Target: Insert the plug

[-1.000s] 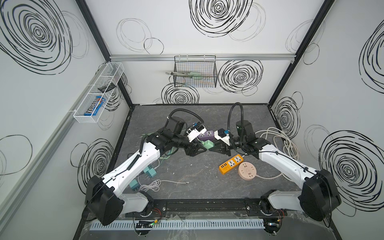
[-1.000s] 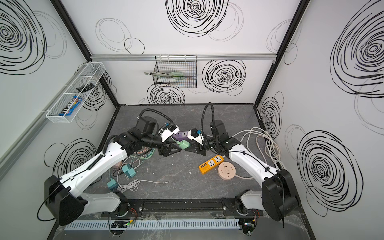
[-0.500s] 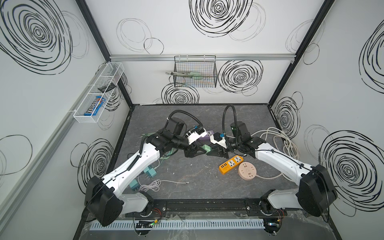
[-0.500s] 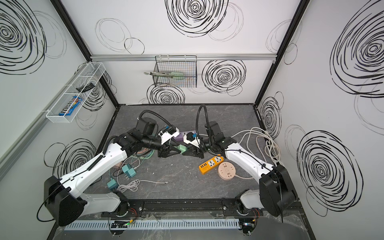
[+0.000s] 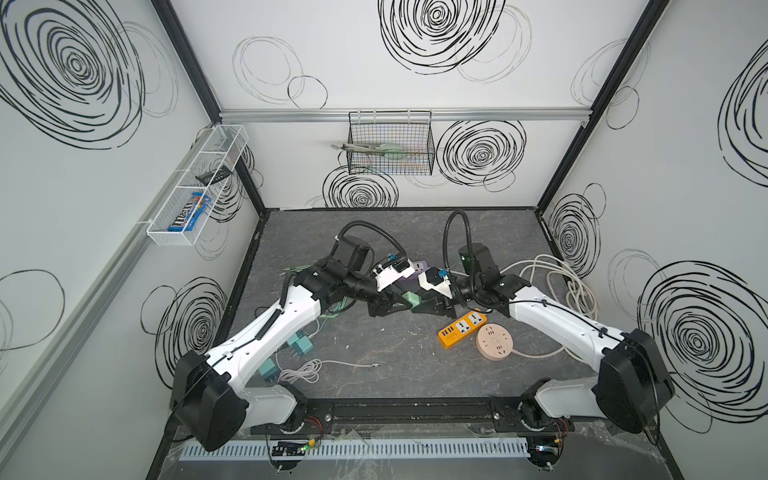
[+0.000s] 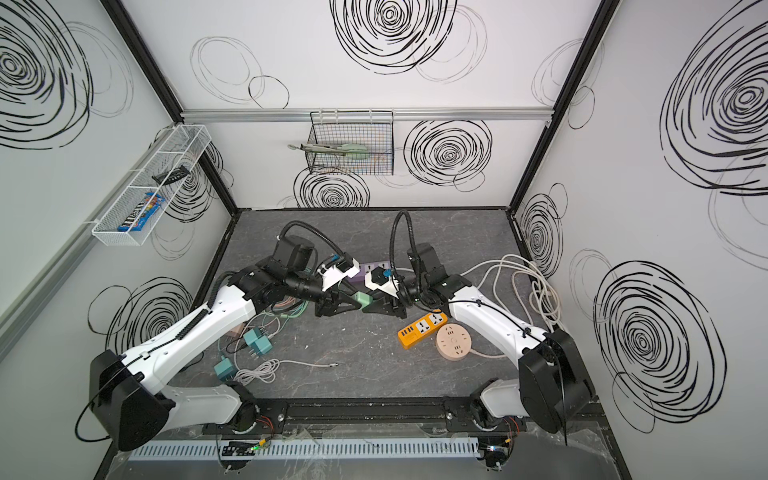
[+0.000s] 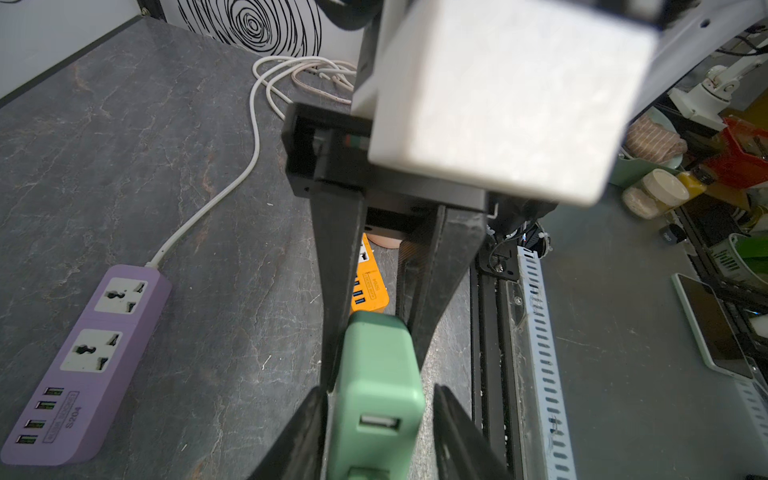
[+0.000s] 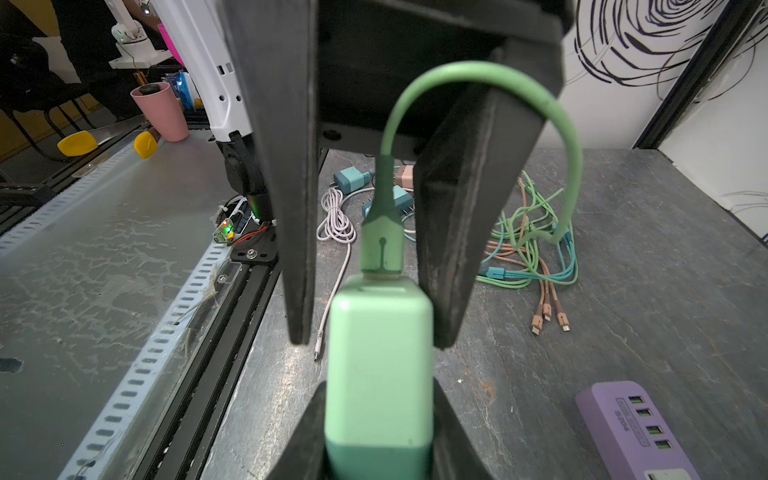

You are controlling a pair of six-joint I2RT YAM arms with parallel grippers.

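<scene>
Mid-frame in both top views, right hand (image 8: 379,384) grips the green charger (image 5: 411,298); left hand (image 7: 380,390) has narrowed around it, unclamped: handover likely.

In both top views the white-and-black left arm (image 5: 266,332) reaches from its base at 7 o'clock on the dark grey stone-patterned worktop (image 5: 374,365) toward the centre, forearm low. The white-and-black right arm (image 5: 557,320) mirrors it from 5 o'clock. The black claws meet tip to tip: the left claw (image 5: 401,305) points to 3 o'clock, the right claw (image 5: 422,306) to 9 o'clock. The right claw's jaws press flat on a mint-green block-shaped plastic charger (image 8: 380,361). The left claw's jaws straddle its other end, with a slim gap on one side.
</scene>
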